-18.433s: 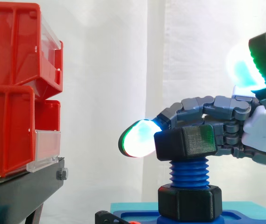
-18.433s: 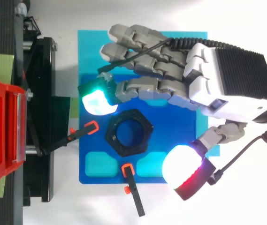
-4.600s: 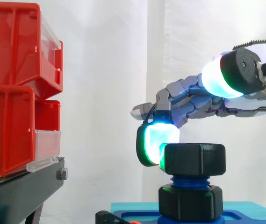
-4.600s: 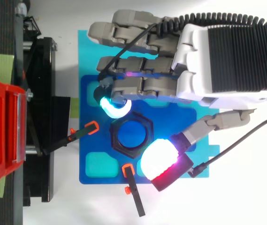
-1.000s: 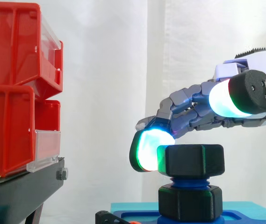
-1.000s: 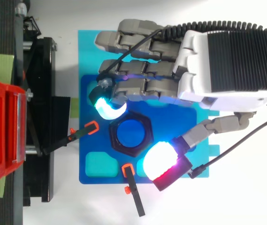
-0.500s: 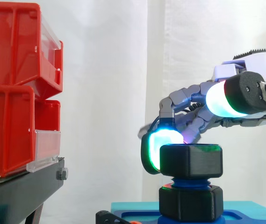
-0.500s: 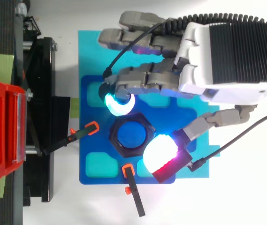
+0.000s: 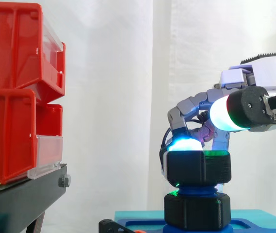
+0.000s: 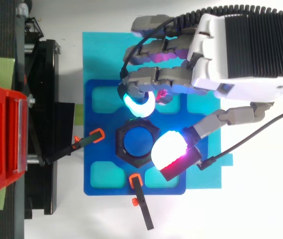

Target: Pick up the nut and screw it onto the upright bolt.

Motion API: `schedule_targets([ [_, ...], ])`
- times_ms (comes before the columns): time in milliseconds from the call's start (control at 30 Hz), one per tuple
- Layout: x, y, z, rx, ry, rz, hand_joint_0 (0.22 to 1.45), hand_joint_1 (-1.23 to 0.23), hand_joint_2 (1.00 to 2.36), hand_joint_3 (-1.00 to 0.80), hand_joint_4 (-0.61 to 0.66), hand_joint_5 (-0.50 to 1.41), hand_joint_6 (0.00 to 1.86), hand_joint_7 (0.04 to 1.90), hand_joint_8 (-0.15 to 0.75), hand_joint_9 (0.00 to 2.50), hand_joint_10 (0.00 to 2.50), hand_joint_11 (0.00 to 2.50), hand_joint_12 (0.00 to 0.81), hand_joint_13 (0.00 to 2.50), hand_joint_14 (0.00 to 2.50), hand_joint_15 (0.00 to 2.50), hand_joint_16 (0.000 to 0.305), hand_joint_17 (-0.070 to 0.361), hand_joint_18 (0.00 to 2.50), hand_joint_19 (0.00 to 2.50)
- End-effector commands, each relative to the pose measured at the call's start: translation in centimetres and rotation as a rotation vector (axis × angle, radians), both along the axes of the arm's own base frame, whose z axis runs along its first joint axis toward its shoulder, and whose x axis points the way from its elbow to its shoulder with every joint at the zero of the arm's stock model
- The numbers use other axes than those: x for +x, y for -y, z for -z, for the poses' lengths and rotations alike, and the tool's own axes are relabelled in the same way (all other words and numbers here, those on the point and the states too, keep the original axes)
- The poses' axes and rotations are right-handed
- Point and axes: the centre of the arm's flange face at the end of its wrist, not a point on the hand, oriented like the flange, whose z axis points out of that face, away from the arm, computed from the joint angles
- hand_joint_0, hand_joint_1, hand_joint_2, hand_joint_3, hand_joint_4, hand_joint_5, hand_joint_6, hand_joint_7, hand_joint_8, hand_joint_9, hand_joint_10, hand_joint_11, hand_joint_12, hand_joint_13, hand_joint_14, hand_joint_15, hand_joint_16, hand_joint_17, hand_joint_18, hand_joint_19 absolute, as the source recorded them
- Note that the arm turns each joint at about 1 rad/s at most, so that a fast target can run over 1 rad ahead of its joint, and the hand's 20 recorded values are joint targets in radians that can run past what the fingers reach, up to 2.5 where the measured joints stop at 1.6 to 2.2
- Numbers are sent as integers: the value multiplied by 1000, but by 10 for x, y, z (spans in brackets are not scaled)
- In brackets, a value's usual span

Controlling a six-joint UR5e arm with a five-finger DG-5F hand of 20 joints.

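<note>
The nut (image 9: pixel 198 167) sits on the upright bolt (image 10: pixel 137 142), which stands at the middle of the blue base plate (image 10: pixel 89 149), and it is far lower than it was at the start. The long run of blue thread once bare beneath it is down to a thin sliver above the black collar (image 9: pixel 196 211). From above, the bolt's blue end fills the nut's bore. In the last half second the hand (image 10: pixel 245 50) has swung its cyan fingertip (image 10: pixel 140 104) off the nut's corner on the side of the red bins (image 9: pixel 11 97) and round to the nut's far side, toward the plate's far edge. The nut's flats have turned with that sweep. The hand is partly open and grasps nothing. Its fingers are curled, one pad appears to rest against the nut's upper far edge, and the side view shows the thumb (image 9: pixel 225 112) riding well above the nut (from above it merely overlaps the near-right corner). I judge the screwing nearly done, with little thread left before the nut meets the collar. Another flick or two should seat it, though resistance may rise and let the pad slip off. The two orange-tipped clamps (image 10: pixel 97 133) at the plate's bin-side and near edges lie just beside the nut's sweep.
</note>
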Motion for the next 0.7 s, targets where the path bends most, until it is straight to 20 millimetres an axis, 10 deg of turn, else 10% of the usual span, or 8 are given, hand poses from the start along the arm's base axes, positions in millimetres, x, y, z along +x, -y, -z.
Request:
schedule_targets([
  [0,-1,2,0,-11,-3,3,503,-359,1000,-500,53,96,505,1298,167,1413,0,0,241,699,0,0,24,55,454,0],
  [467,-10,10,-3,-43,-53,13,490,-367,1000,-500,33,114,503,1392,115,1799,3,83,197,1038,0,0,21,48,822,125],
  [667,-12,15,-12,-41,-40,19,453,-319,1000,-500,132,27,505,1178,245,1424,0,79,309,793,0,0,35,80,589,108],
])
